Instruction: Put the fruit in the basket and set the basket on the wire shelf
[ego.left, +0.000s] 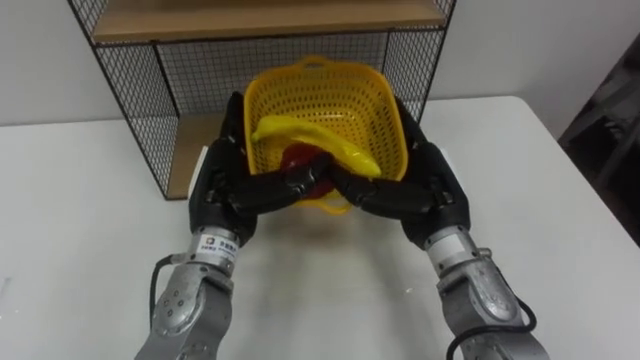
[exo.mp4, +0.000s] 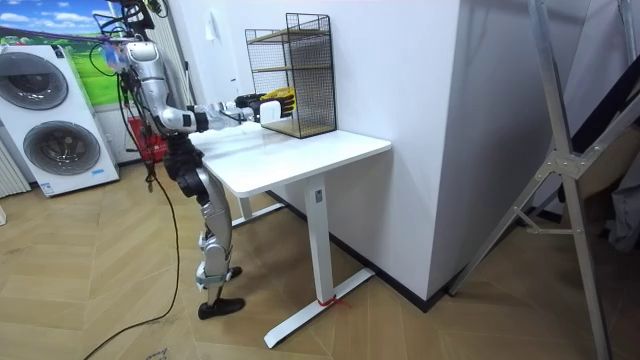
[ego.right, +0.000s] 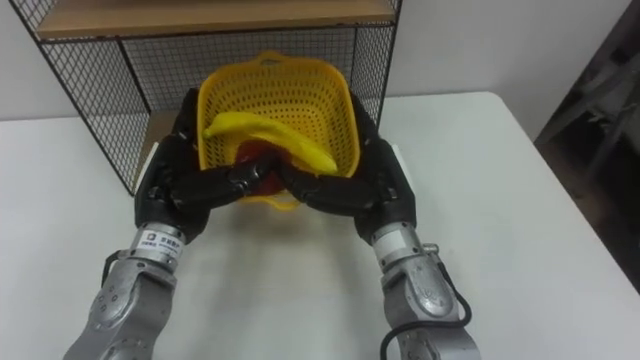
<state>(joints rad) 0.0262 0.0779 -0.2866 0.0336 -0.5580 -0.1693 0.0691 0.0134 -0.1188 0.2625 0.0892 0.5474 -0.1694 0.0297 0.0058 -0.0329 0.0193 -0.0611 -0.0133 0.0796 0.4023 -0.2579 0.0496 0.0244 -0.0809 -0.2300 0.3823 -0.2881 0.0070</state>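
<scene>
A yellow plastic basket (ego.left: 340, 90) is tipped with its mouth toward me, just in front of the black wire shelf's (ego.left: 140, 80) lower compartment. Inside it a banana (ego.left: 310, 135) lies across a red fruit (ego.left: 300, 158). My left hand (ego.left: 225, 185) clasps the basket's left side and my right hand (ego.left: 420, 185) its right side. Their fingers run along the walls and the thumbs curl over the near rim. In the room view I stand at the table's end with both arms stretched toward the shelf, basket (exo.mp4: 280, 98) between the hands.
The shelf has wooden boards; its bottom board (ego.left: 190, 150) shows to the left of the basket. The shelf stands at the back of a white table (ego.left: 80, 230) against a wall. Washing machines (exo.mp4: 55, 130) stand behind me.
</scene>
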